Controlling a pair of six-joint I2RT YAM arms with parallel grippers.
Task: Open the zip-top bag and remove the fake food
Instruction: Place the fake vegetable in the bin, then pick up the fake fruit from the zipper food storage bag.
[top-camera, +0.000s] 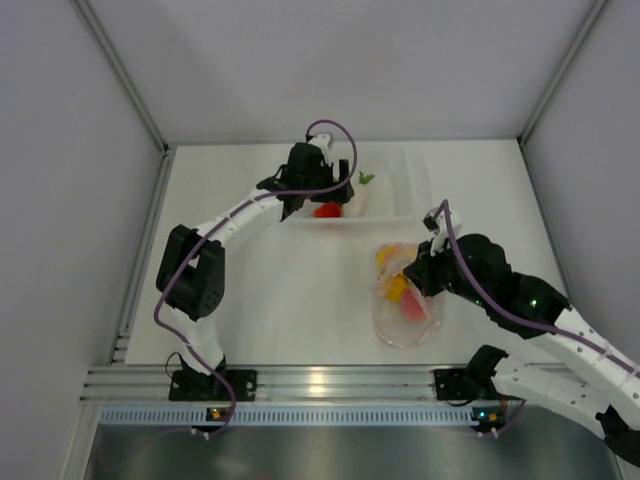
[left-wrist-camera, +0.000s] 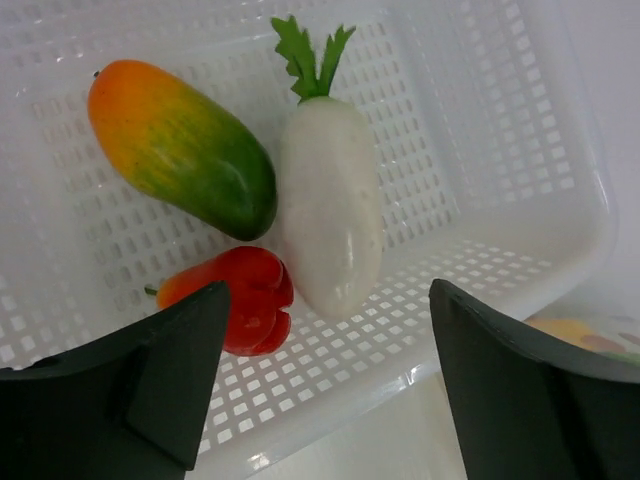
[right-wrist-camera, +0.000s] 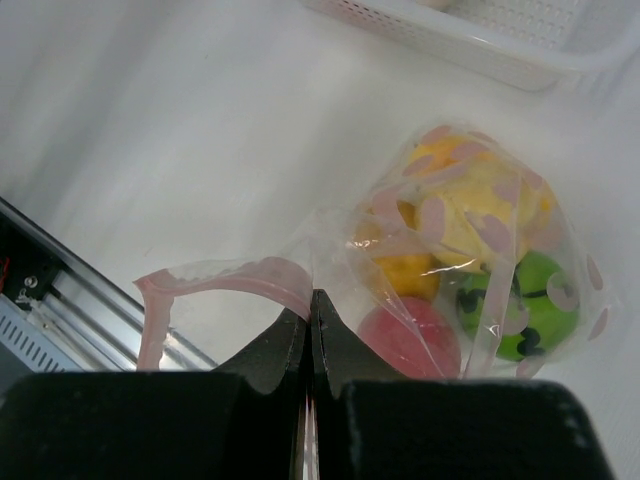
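The clear zip-top bag (right-wrist-camera: 330, 235) lies on the table with its pink zip strip (right-wrist-camera: 220, 275) parted. My right gripper (right-wrist-camera: 312, 296) is shut on the bag's edge beside the strip. Inside the bag I see fake food: a yellow piece (right-wrist-camera: 470, 205), a green one (right-wrist-camera: 525, 310) and a pink-red one (right-wrist-camera: 415, 335). In the top view the bag (top-camera: 405, 320) is right of centre, under the right gripper (top-camera: 415, 275). My left gripper (left-wrist-camera: 330, 300) hangs open and empty over a white basket (left-wrist-camera: 520, 250) holding a mango (left-wrist-camera: 180, 150), a white radish (left-wrist-camera: 330, 210) and a red pepper (left-wrist-camera: 250, 305).
The white perforated basket (top-camera: 400, 212) stands at the back middle of the table. White walls close in the left, right and far sides. An aluminium rail (top-camera: 320, 383) runs along the near edge by the arm bases.
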